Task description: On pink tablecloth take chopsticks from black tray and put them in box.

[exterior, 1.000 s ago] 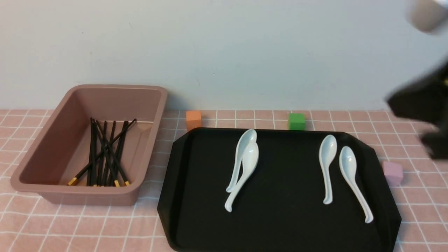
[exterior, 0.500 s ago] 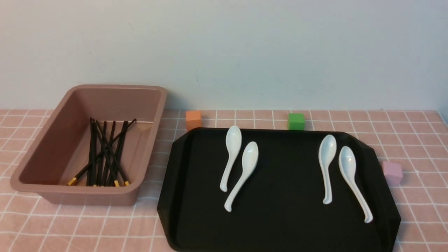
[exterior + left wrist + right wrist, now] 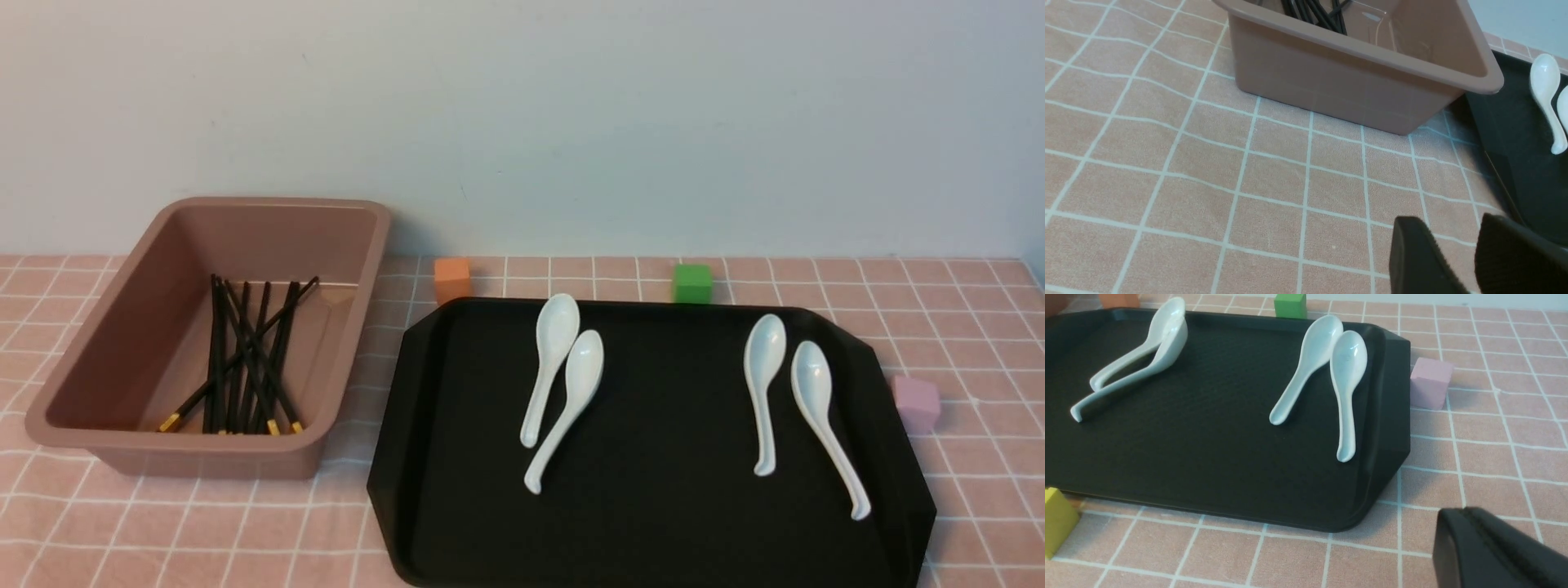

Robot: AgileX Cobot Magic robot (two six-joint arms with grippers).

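Several black chopsticks (image 3: 245, 359) with gold bands lie inside the dusty-pink box (image 3: 196, 461) at the left on the pink tablecloth (image 3: 963, 327). The black tray (image 3: 653, 506) beside it carries only white spoons; I see no chopsticks on it. In the left wrist view the box (image 3: 1339, 85) is ahead with chopstick ends (image 3: 1310, 10) showing. My left gripper (image 3: 1449, 220) is open and empty over the cloth by the tray's corner (image 3: 1523, 163). My right gripper (image 3: 1461, 512) is shut and empty over the cloth near the tray's corner (image 3: 1388, 457). Neither gripper shows in the front view.
Two pairs of white spoons (image 3: 563, 384) (image 3: 788, 400) lie on the tray. Small cubes stand around it: orange (image 3: 451, 280) and green (image 3: 691, 283) behind, pink (image 3: 916, 403) at the right, yellow (image 3: 1057, 522) at the front. A wall closes the back.
The dark blurred arm at the right edge has left the front view. The rear spoon of the left pair slid off its neighbour and now lies beside it.
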